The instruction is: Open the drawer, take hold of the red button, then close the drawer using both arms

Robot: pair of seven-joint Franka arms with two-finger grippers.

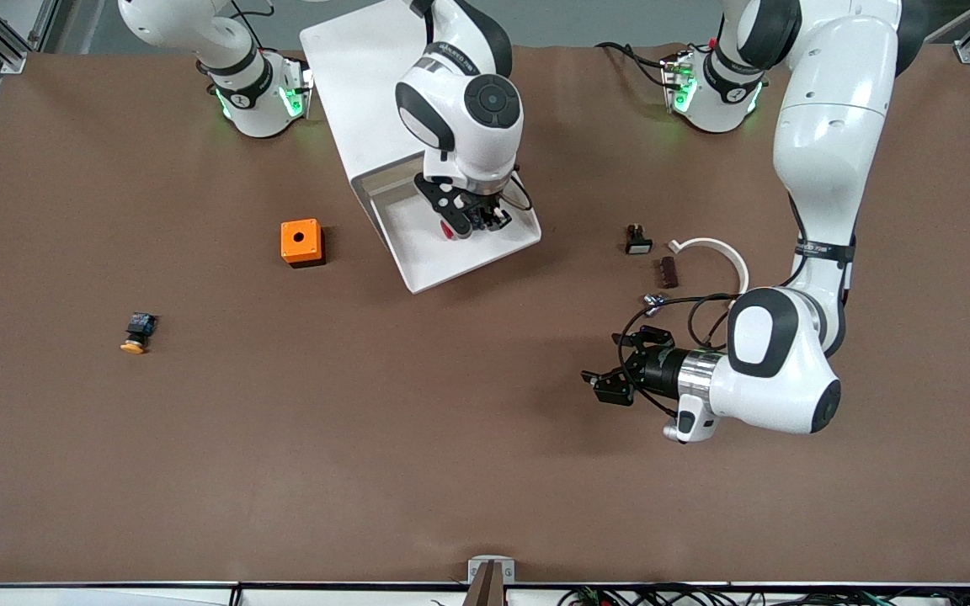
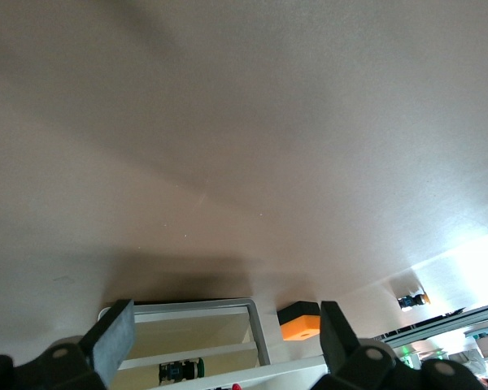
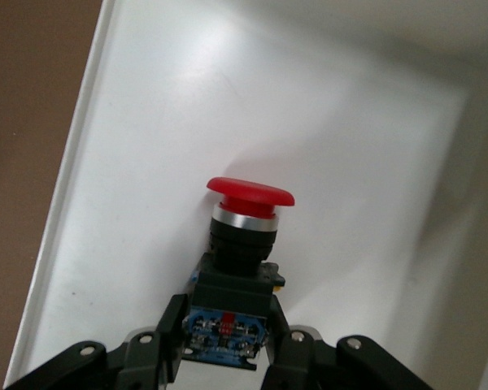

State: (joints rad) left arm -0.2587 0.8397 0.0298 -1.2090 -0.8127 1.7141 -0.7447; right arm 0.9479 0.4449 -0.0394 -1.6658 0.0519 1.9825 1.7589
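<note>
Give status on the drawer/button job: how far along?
Done: the white tray-like drawer is open. In hand: the right gripper is shut on the red-capped black button inside it. Left: lift it out, close drawer. The left gripper waits open over bare table.

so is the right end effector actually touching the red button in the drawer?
Touching. The right wrist view shows the right end effector shut on the red button, fingers pressed against its black body, inside the drawer.
</note>
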